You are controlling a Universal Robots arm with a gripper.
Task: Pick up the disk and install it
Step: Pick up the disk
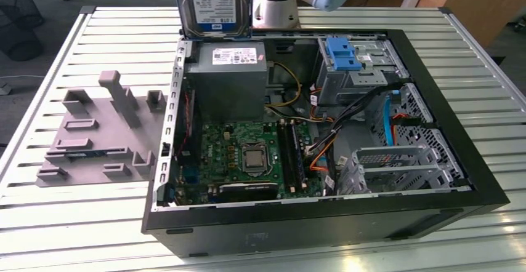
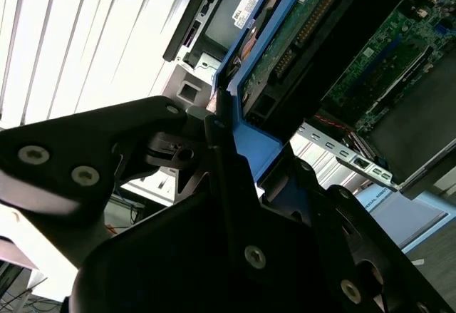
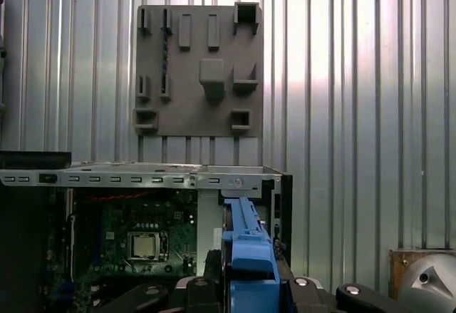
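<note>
Blue-framed disk [image 1: 212,4] hanging upright over far wall of open case [image 1: 329,213] in exterior view; claw [image 2: 224,138] clamping tight on its frame. Carrying step running, install pending; likely calling for careful alignment inside case.

Case [image 1: 329,223] lies open on the table [image 1: 74,223]. Board [image 1: 90,143] lies flat on the table, just beside the case on the exterior view's left. Inside the case: power box [image 1: 226,81] at the far end, motherboard [image 1: 238,155] nearer than it, cage [image 1: 395,167] on the exterior view's right, bracket [image 1: 341,53] beyond the cage. Disk [image 1: 212,1] stands upright over the case's far wall (above the power box), clamped in the gripper [image 3: 246,267].
</note>
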